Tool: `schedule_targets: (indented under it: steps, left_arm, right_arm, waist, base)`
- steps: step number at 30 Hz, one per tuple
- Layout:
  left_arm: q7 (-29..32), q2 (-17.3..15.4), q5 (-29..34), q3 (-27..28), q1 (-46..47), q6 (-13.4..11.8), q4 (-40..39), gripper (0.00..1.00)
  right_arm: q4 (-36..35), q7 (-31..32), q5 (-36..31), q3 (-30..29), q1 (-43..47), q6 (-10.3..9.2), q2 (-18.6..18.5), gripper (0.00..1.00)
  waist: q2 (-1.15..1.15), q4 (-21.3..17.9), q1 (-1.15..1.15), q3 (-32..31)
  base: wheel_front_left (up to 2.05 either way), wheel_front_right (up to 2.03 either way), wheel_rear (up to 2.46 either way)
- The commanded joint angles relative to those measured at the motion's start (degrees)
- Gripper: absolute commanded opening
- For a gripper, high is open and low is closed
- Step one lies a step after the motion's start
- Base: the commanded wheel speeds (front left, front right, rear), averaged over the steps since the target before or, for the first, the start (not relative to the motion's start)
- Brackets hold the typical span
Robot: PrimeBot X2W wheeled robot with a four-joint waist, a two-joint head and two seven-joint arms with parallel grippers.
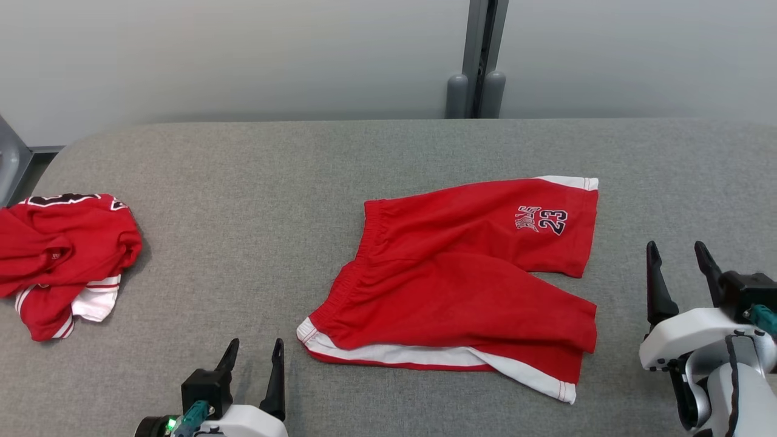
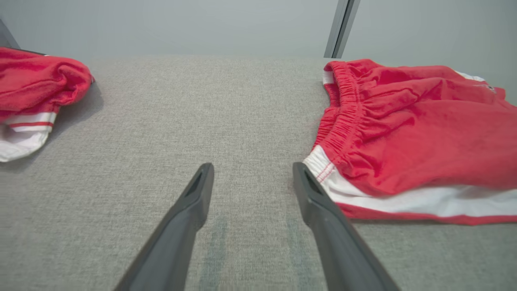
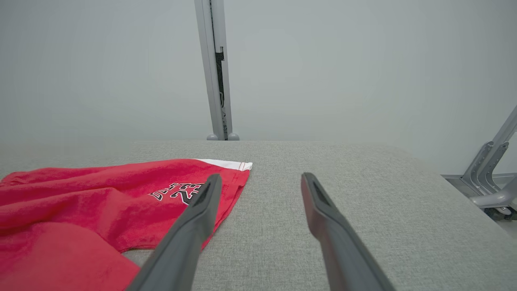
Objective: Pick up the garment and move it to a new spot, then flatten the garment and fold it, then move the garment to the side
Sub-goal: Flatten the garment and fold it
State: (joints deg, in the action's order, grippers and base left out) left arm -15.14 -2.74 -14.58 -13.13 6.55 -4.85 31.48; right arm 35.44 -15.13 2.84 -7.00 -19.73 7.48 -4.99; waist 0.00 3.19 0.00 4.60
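The garment [image 1: 461,279] is a pair of red shorts with white side stripes and a "23" print, lying spread on the grey table [image 1: 255,200], waistband to the left, one leg overlapping the other. My left gripper [image 1: 254,352] is open, just left of the waistband's near corner, fingers apart over bare cloth [image 2: 251,178]. The shorts [image 2: 412,137] lie to its right. My right gripper [image 1: 677,255] stands open beside the leg hems, right of the shorts [image 3: 101,202], nothing between its fingers [image 3: 258,182].
A second red garment [image 1: 61,261] with white trim lies crumpled at the table's left edge, also in the left wrist view [image 2: 36,93]. A grey post [image 1: 479,60] stands behind the table's far edge. Metal frame legs [image 3: 488,173] stand off the right end.
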Motion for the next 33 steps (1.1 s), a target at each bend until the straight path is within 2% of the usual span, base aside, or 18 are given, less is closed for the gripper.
schedule_targets:
  steps: [1,10,19,33]
  left_arm:
    - [-0.01,-0.28,0.91,0.82,-1.09,-0.05,-0.85,1.0]
    - [-0.01,-0.27,6.15,5.18,-6.88,-0.65,-7.33,1.0]
    - [-0.01,-0.26,7.79,7.79,-10.52,-0.97,-10.08,1.0]
    - [-0.01,-0.26,8.07,9.15,-13.06,-1.04,-11.08,1.0]
  right_arm:
    - [-1.01,-0.02,-0.96,-0.49,1.56,0.02,0.53,1.0]
    - [-8.5,-0.02,2.18,4.08,11.05,0.01,1.88,1.0]
    - [-12.78,-0.02,5.82,8.67,17.11,0.01,1.92,1.0]
    - [-11.44,-0.01,7.77,13.93,20.65,0.01,1.92,1.0]
  waist:
    - [0.0,-0.56,0.0,-1.23]
    - [0.0,-2.74,0.0,-4.95]
    - [0.0,-4.07,0.0,-7.25]
    - [0.0,-4.43,0.0,-8.86]
  base:
    - [0.0,0.0,0.0]
    - [0.0,0.0,0.0]
    - [0.0,0.0,0.0]
    - [0.0,0.0,0.0]
